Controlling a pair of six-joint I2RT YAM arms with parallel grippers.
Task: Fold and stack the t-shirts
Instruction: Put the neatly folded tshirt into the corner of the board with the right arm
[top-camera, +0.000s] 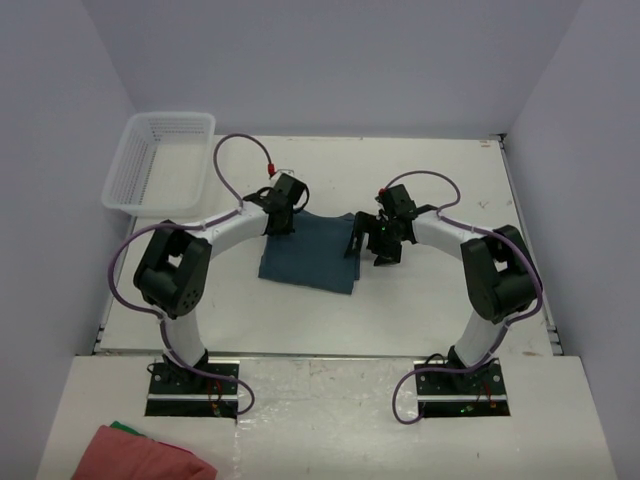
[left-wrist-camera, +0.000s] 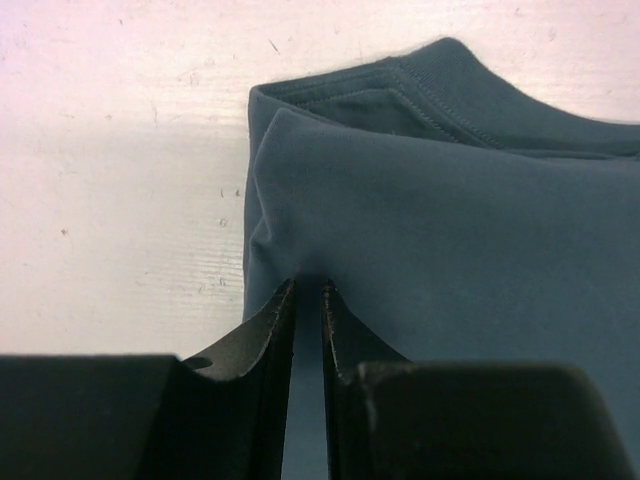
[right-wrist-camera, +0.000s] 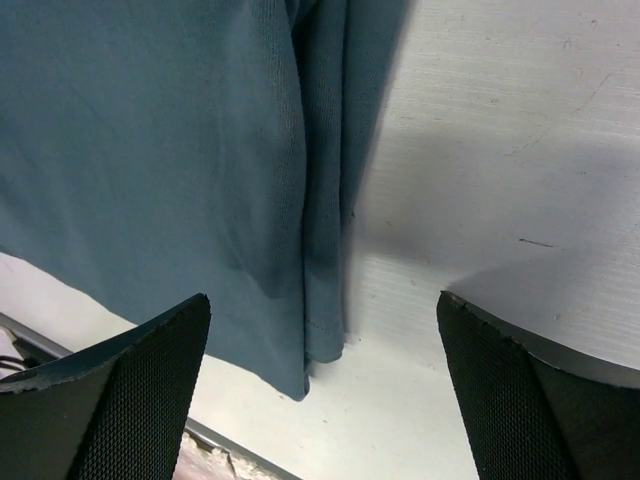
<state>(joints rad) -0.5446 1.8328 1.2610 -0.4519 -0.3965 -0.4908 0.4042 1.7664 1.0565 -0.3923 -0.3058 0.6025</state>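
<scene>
Left wrist view: the teal t-shirt (left-wrist-camera: 450, 230), judged soft and limp, lay unpinched near its folded edge under the shut left gripper (left-wrist-camera: 308, 286); the right gripper (right-wrist-camera: 322, 298) was spread wide.

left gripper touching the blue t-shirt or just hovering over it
Touching. The left wrist view shows the left gripper right at the blue t-shirt, cloth lying smooth under its nearly shut jaws.
</scene>
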